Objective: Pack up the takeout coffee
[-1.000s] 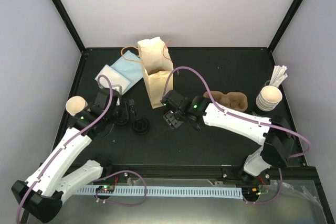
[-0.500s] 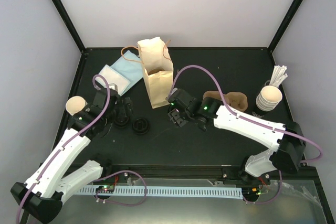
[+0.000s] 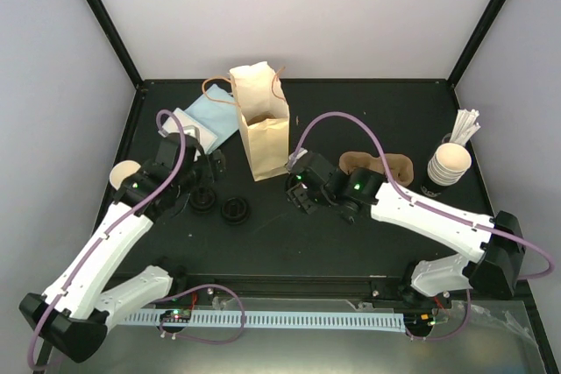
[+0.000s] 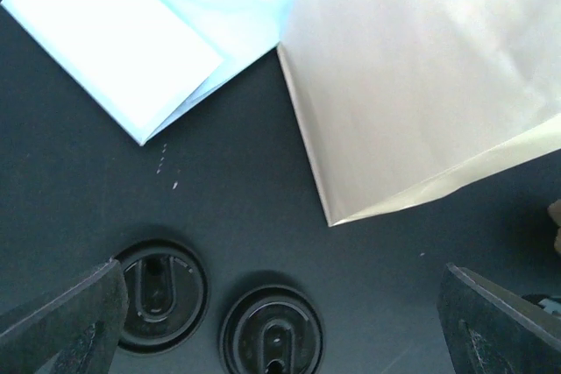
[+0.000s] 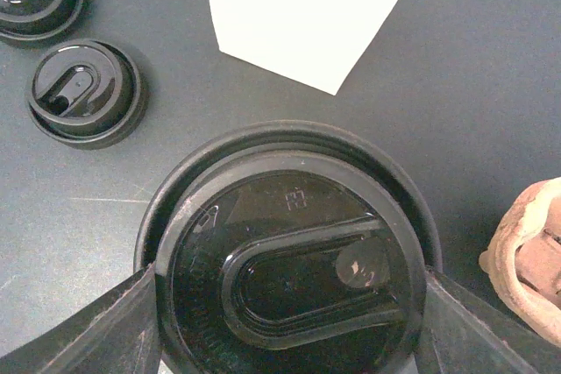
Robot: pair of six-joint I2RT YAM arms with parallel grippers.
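Black worktop [image 3: 289, 243], left to right. Takeout coffee [image 3: 121, 173] stands uncapped at the left edge; my left arm has advanced and now half covers it, left jaws released above two spare lids [image 4: 162, 291]. Right jaws, shifted rightward beside the paper bag [image 3: 261, 133], clamp a black lid [image 5: 289, 251]; only the right wrist view confirms that grip. Capping and bagging remain.

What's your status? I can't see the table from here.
Left gripper open above two loose lids. Right gripper shut on black lid. Coffee cup beside left arm, no lid, not bagged.
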